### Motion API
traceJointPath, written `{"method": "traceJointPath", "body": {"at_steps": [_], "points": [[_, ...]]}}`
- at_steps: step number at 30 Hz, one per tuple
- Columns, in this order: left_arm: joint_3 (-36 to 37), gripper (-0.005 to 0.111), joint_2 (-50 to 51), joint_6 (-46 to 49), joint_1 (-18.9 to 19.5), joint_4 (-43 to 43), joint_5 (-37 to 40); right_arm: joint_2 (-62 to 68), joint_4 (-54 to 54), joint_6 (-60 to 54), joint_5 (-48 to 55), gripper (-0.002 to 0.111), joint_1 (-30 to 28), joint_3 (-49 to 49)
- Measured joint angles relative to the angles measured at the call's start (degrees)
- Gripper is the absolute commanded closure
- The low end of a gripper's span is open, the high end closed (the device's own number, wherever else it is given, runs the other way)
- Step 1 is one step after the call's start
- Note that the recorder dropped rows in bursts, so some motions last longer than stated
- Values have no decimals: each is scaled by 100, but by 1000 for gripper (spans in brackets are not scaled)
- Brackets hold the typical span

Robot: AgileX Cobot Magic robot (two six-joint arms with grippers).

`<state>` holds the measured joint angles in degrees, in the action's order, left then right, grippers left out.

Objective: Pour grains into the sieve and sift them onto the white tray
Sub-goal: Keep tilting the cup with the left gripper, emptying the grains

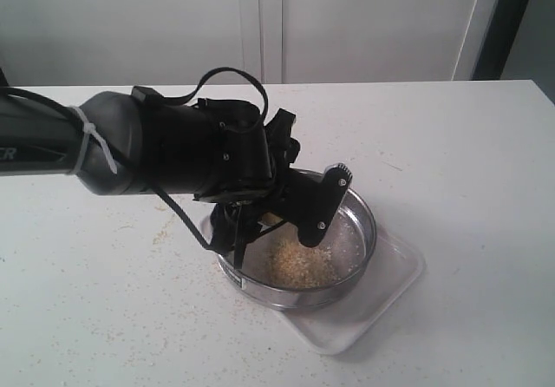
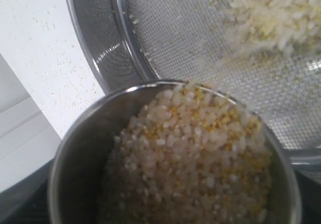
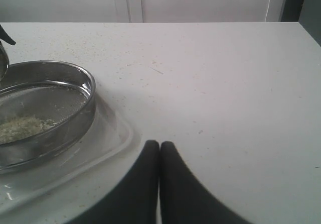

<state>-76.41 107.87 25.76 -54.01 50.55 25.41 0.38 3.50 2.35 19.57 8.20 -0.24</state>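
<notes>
My left gripper point(image 1: 299, 213) hangs over the far-left rim of the sieve point(image 1: 364, 206), shut on a small steel cup point(image 2: 75, 148) that is tilted toward the mesh point(image 2: 175, 38). Pale and yellow grains point(image 2: 200, 153) fill the cup up to its lip. A heap of grains point(image 1: 303, 264) lies on the mesh inside the sieve. The sieve stands on the white tray point(image 1: 386, 290). In the exterior view the arm hides the cup. My right gripper point(image 3: 159, 146) is shut on nothing, low over the table beside the tray point(image 3: 113, 133) and the sieve point(image 3: 75, 113).
Stray grains point(image 1: 163, 231) are scattered on the white table to the left of the tray. A white wall or cabinet point(image 1: 347, 22) runs along the table's far edge.
</notes>
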Motion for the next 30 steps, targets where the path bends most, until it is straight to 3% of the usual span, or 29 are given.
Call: {"method": "traceJointPath", "body": {"at_steps": [30], "points": [[0,107,0,0,0,463,-321,0,0,0,0,108,0,0]]}}
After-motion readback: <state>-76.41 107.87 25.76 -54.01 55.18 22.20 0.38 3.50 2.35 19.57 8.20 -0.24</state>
